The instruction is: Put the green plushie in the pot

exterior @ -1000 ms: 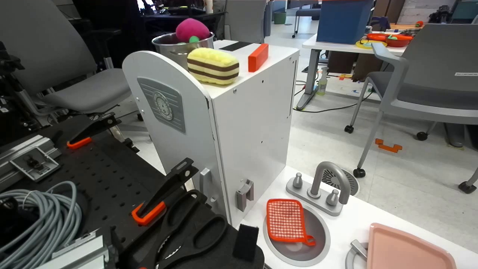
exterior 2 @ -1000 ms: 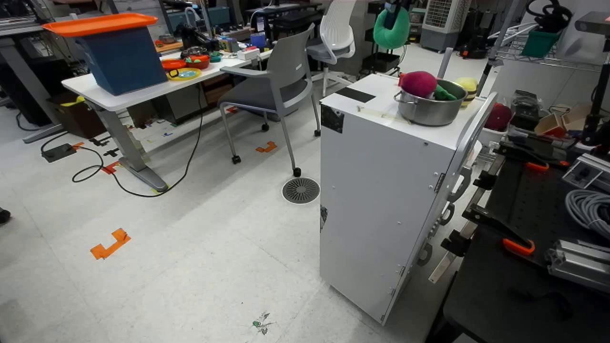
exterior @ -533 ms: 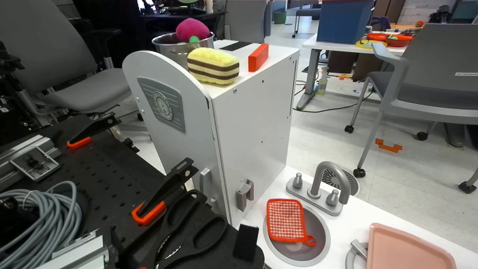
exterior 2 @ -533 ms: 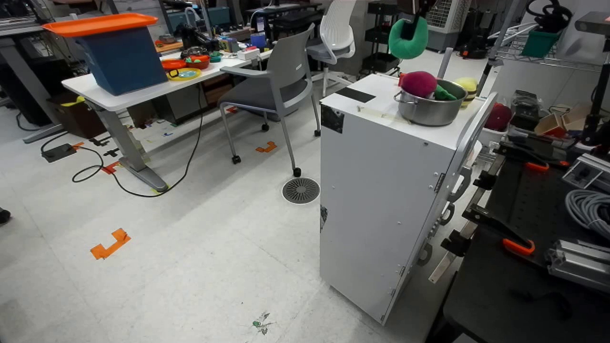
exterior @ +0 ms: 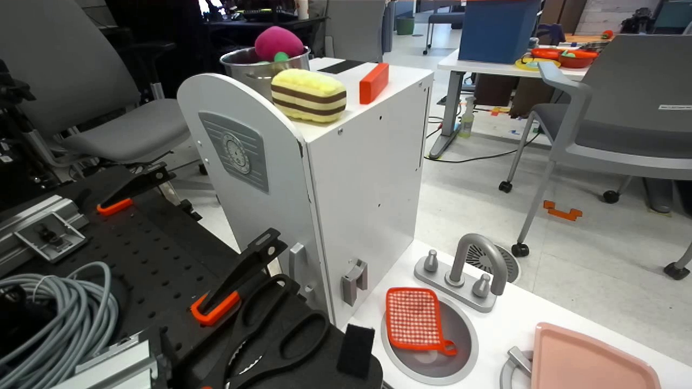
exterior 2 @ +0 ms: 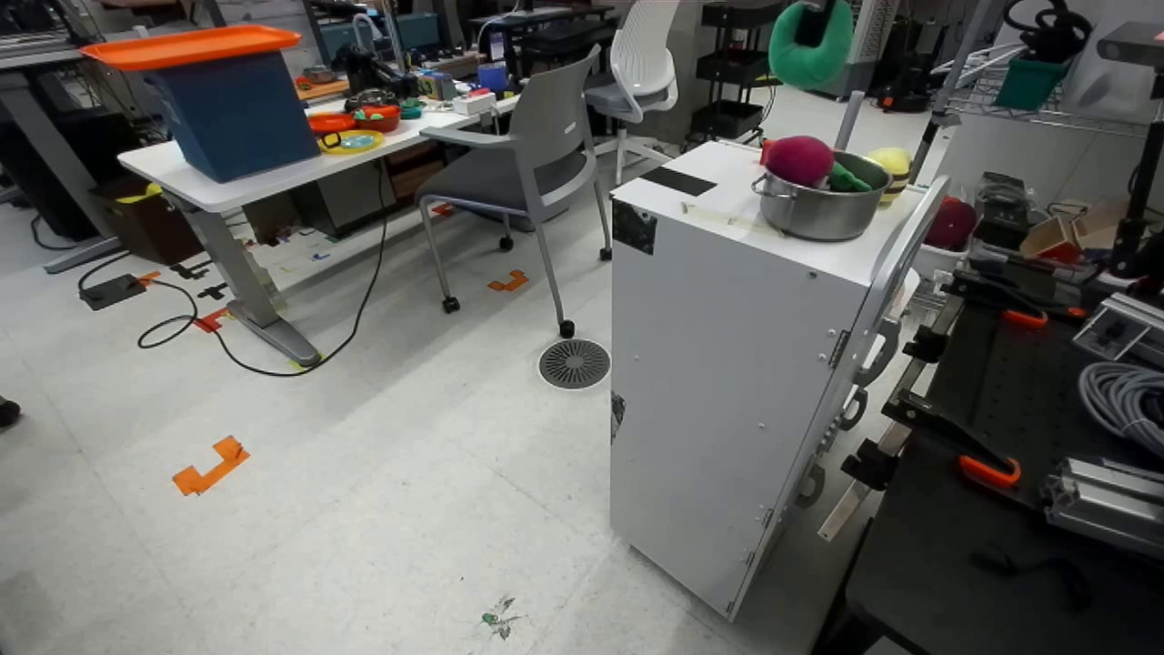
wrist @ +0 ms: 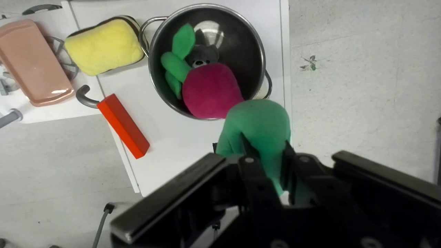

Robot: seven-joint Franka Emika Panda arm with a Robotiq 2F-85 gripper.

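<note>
Though firmly pinched, not yet in the pot (exterior 2: pixel 823 218)

While holding the green plushie (exterior 2: pixel 811 65) aloft in an exterior view, hovering higher than the pot and apart from it. Clenched on a soft part of it with both jaws of the gripper (wrist: pixel 267 142), likely for security on something so squashy. Poised that high presumably to clear the pot and the magenta ball (wrist: pixel 212 91) in it, bulging above the edge in both exterior views. Hard to tell whether squarely over the opening; overlapping ball and pot edge in the wrist view, perhaps only by line of sight.

Inside the pot, heaped toward one side with that ball: long green plush pieces (wrist: pixel 175 66) and a small grey plush animal (wrist: pixel 206 53). Seemingly room enough on the side away from the yellow striped block (wrist: pixel 103 46), so probably best to aim there, for fear of a bounce off the ball.

Outside, just beside or touching the pot, impossible to say which: that yellow striped block. Farther off on the white cabinet (wrist: pixel 175 144): an orange-red block (wrist: pixel 124 127).
</note>
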